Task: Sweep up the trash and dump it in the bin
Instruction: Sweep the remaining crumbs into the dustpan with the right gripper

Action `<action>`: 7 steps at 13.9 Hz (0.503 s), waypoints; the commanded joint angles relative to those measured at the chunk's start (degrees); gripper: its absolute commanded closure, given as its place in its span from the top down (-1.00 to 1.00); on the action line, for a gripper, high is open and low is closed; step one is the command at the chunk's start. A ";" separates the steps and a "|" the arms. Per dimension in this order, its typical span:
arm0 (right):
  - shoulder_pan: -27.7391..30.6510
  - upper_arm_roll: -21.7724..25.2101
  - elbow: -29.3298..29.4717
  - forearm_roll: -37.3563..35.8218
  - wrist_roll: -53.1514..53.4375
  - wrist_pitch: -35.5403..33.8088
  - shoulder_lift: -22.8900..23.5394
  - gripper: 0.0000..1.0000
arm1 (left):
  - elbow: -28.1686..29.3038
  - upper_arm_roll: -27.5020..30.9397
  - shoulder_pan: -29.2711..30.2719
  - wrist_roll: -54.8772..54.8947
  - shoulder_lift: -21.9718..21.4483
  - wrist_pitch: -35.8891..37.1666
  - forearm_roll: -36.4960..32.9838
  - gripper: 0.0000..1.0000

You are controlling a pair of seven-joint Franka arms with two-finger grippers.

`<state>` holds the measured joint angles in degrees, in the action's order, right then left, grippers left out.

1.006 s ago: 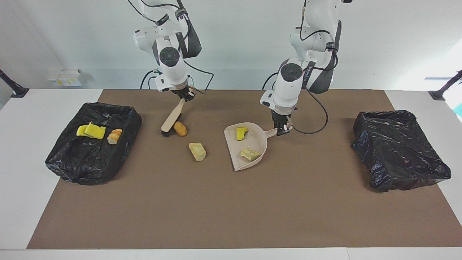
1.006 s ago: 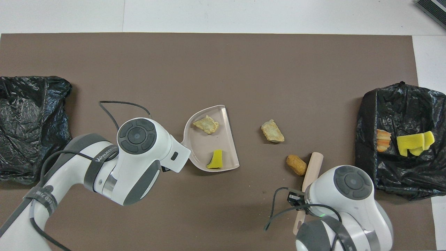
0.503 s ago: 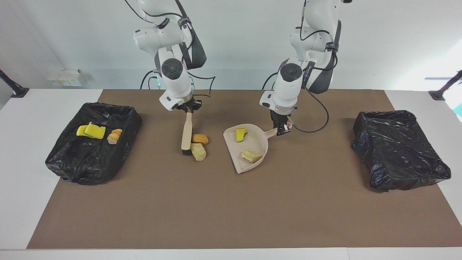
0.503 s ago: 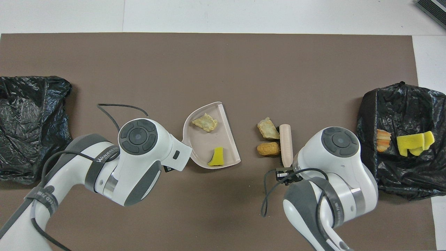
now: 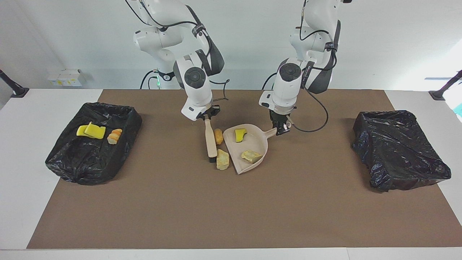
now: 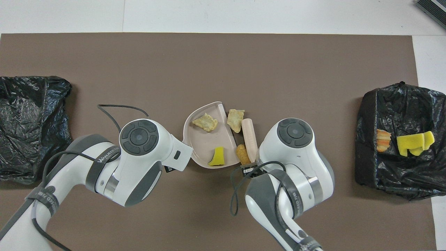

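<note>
Brown mat (image 5: pixel 231 209). Right gripper (image 5: pixel 207 117) clamps brush (image 5: pixel 210 139), long axis running away from robots. Brown nugget (image 5: pixel 218 136) and tan chunk (image 5: pixel 222 159) pinched between brush and dustpan (image 5: pixel 260 144) lip. Left gripper (image 5: pixel 282 129) grips dustpan handle.

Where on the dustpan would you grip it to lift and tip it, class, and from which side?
Grip the dustpan by its short handle stub, which sticks out toward the left arm's end of the table. Come from above there, as the left gripper does, shut on it. The open lip faces the brush, so that side must stay free.
</note>
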<state>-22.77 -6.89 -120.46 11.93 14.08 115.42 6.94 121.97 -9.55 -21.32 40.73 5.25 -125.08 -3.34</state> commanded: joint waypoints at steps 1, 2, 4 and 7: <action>-3.50 -0.23 2.77 6.60 -0.90 3.84 3.34 -1.00 | 1.43 0.76 -0.83 -1.00 -0.85 -1.39 0.44 -1.00; -4.47 -0.23 4.34 8.53 -0.90 3.85 4.04 -1.00 | 1.43 0.76 -0.83 -1.09 -0.85 -1.39 0.44 -1.00; -5.88 -0.23 6.11 10.57 -0.90 3.58 4.40 -1.00 | 1.43 0.76 -0.83 -1.44 -0.85 -1.57 0.44 -1.00; -5.71 -0.14 7.26 10.66 0.33 -2.01 2.48 -1.00 | 1.43 0.76 -0.74 -7.56 -0.85 -1.48 0.44 -1.00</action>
<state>-29.29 -7.03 -114.79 21.22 14.23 117.91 10.47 122.07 -9.49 -21.32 38.00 5.25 -125.07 -3.26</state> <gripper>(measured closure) 0.736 0.674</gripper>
